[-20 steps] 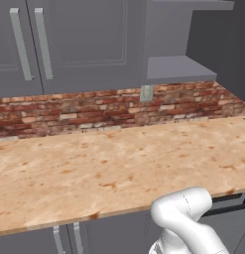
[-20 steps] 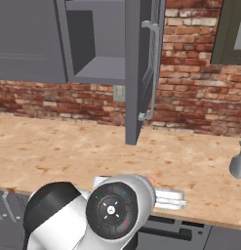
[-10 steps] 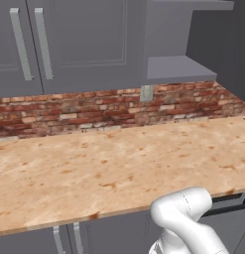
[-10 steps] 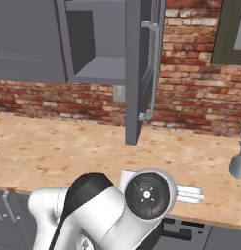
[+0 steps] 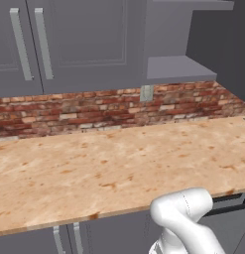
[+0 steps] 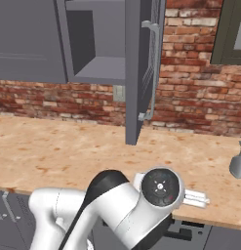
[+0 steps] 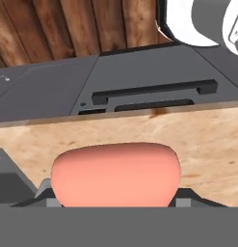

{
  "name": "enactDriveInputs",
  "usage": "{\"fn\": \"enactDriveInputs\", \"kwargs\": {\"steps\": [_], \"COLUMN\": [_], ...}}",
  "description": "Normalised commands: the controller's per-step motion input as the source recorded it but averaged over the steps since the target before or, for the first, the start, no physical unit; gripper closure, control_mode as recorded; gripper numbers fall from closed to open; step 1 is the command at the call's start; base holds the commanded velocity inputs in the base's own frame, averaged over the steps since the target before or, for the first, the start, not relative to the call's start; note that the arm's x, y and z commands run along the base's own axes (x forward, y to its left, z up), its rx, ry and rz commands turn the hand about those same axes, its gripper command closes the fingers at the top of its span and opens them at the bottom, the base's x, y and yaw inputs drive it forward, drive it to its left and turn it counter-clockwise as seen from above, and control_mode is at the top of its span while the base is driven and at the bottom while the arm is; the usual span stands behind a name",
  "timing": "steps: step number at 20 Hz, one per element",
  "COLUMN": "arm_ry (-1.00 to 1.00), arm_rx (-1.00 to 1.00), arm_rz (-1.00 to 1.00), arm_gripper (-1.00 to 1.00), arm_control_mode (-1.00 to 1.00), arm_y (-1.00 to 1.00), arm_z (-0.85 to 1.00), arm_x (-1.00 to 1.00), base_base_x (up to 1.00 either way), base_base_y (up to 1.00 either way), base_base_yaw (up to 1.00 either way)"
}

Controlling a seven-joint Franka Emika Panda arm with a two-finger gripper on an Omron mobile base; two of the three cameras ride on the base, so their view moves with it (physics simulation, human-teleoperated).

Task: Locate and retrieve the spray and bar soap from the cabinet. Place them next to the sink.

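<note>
The bar soap (image 7: pixel 115 173), a salmon-pink bar with rounded corners, sits between the two dark fingertips of my gripper (image 7: pixel 115 197), which is shut on it. Behind it in the hand view lies the wooden counter (image 7: pixel 197 140) near its front edge. In the right base view my white hand (image 6: pixel 195 197) reaches out low over that front edge. The cabinet (image 6: pixel 100 73) is the dark open niche above the counter, its shelf (image 5: pixel 178 67) bare. A pale grey narrow-necked shape, apparently the spray (image 6: pixel 237 163), stands at the counter's right edge, cut off by the frame.
The cabinet's open door (image 6: pixel 141 73) juts out over the counter (image 6: pixel 53 146), its long silver handle facing right. A brick wall (image 5: pixel 94 109) runs behind. Closed grey doors (image 5: pixel 69 44) hang to the left. Dark drawer fronts (image 7: pixel 154 91) sit under the counter edge.
My arm has swung to the right along the counter's front edge, carrying the hand rightward with it. The rest of the scene has stayed still.
</note>
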Motion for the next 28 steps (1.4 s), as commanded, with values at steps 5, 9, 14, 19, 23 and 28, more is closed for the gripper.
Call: {"fn": "enactDriveInputs", "kwargs": {"steps": [5,9,14,19,23,28], "arm_ry": [0.0,-0.02,-0.01,0.0,0.04,0.05], "arm_rx": [0.0,0.0,0.0,0.0,-0.01,-0.03], "arm_rz": [0.1,0.12,0.1,0.09,0.05,0.04], "arm_gripper": [1.0,1.0,1.0,1.0,1.0,1.0], "arm_control_mode": [-1.0,-1.0,-1.0,-1.0,-1.0,-1.0], "arm_y": [-0.35,-0.36,-0.41,-0.46,-0.56,-0.55], "arm_z": [-0.27,-0.26,-0.14,-0.19,-0.28,-0.3], "arm_x": [0.16,0.27,0.33,0.39,0.2,0.14], "base_base_x": [0.0,0.0,0.0,0.0,0.0,0.0], "base_base_y": [0.0,0.0,0.0,0.0,0.0,0.0], "base_base_yaw": [0.0,0.0,0.0,0.0,0.0,0.0]}}
